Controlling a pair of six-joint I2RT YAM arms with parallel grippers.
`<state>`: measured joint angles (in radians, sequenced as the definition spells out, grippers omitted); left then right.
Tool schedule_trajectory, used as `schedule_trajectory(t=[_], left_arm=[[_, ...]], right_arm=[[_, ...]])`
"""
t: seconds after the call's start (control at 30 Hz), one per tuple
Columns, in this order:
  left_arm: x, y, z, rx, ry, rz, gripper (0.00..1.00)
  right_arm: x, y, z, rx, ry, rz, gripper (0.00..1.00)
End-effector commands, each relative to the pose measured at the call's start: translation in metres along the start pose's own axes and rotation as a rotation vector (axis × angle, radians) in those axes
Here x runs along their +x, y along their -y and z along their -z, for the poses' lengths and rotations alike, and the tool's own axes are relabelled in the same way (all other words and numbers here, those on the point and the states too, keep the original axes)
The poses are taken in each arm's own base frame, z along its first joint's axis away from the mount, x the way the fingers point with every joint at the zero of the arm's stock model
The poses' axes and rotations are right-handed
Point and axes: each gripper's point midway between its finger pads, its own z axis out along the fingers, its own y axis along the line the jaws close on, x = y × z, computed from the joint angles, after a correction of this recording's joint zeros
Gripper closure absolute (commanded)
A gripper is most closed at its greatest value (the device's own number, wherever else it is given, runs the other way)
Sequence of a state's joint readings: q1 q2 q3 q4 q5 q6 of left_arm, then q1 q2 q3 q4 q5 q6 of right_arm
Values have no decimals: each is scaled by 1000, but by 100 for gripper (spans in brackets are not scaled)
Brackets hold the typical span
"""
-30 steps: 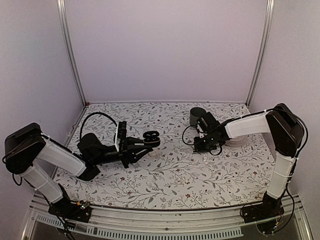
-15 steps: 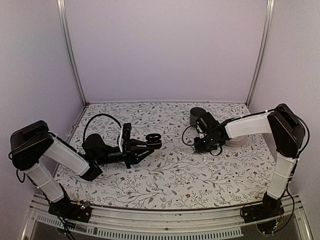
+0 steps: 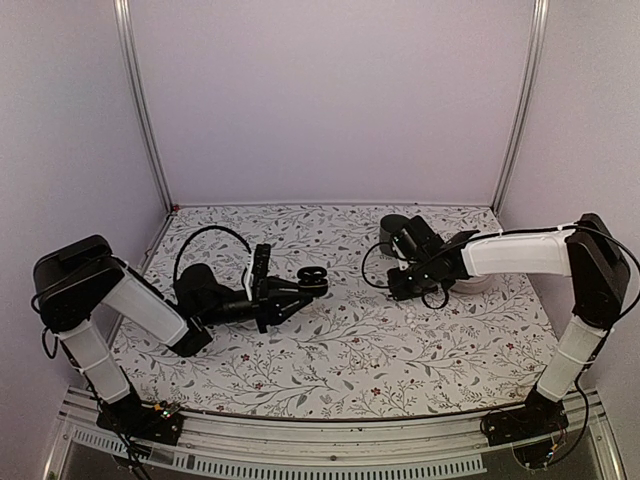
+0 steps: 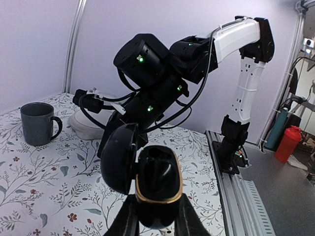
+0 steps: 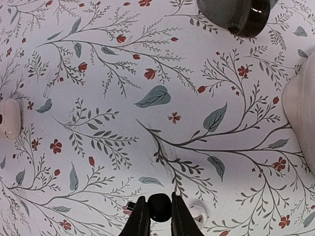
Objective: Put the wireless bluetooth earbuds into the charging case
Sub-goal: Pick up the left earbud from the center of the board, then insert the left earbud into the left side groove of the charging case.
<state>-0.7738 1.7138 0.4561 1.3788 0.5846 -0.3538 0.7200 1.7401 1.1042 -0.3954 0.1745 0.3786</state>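
**Transfer stage of a two-arm insertion.** The left fingers [image 4: 156,219] are clenched on the lower body of the glossy black, gold-rimmed charging case [image 4: 156,184]. They hold it clear of the floral-patterned bench [image 5: 98,73], with the domed lid [image 4: 119,153] hinged open to one side and the socket face turned towards the right arm. Whether a socket is already occupied cannot be told.

The right fingers [image 5: 158,219] grasp a small black earbud [image 5: 158,206] low over the bench, near the dark grey ceramic mug [image 5: 236,12] and a white rounded vessel [image 5: 302,105]. A small white bud-shaped object [image 5: 197,212] lies just beside these fingers. A white oval piece [image 5: 9,118] lies well apart, at the left edge of the wrist view. Seen from overhead, the case and the earbud are well apart.

**Judged step:** carry the earbud to the case. To do this well:
- Lift the bud clear of the bench before moving sideways.
- Hold the case steady, opening presented to the approach.
- Come in from the side away from the open lid.
- Align the bud with its matching socket, descend slowly, and let go only once it is seated.
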Motion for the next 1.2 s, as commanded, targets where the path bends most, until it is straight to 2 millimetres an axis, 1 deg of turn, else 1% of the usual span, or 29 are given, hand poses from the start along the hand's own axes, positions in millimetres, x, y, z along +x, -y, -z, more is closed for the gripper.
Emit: schedule_trajectory(t=[0.0, 0.2, 0.37, 0.5, 0.53, 0.57, 0.6, 0.7, 0.9, 1.0, 1.17], left_arm=[[-6, -6, -1, 8, 21, -11, 100], [-2, -14, 0, 5, 8, 1, 100], [5, -17, -1, 18, -22, 26, 100], [10, -18, -3, 45, -44, 52, 100], [12, -19, -4, 53, -51, 62, 100], [13, -19, -5, 62, -58, 73, 100], [14, -20, -6, 72, -64, 86, 100], [17, -21, -10, 98, -84, 117, 100], [25, -28, -16, 96, -128, 164, 100], [28, -27, -18, 119, -149, 191, 100], [27, -26, -20, 156, -182, 248, 100]], right_arm=[[-7, 0, 17, 24, 31, 26, 85], [-13, -9, 33, 29, 64, 54, 85], [-23, -18, 54, 18, 110, 70, 85], [-35, -33, 78, 3, 165, 110, 85], [-35, -37, 82, 2, 172, 125, 85], [-39, -42, 88, -6, 186, 134, 85], [-47, -50, 98, -21, 210, 141, 85], [-54, -63, 114, -38, 242, 177, 84], [-59, -76, 134, -41, 273, 212, 84], [-61, -83, 144, -44, 298, 232, 84], [-58, -95, 151, -48, 321, 283, 84]])
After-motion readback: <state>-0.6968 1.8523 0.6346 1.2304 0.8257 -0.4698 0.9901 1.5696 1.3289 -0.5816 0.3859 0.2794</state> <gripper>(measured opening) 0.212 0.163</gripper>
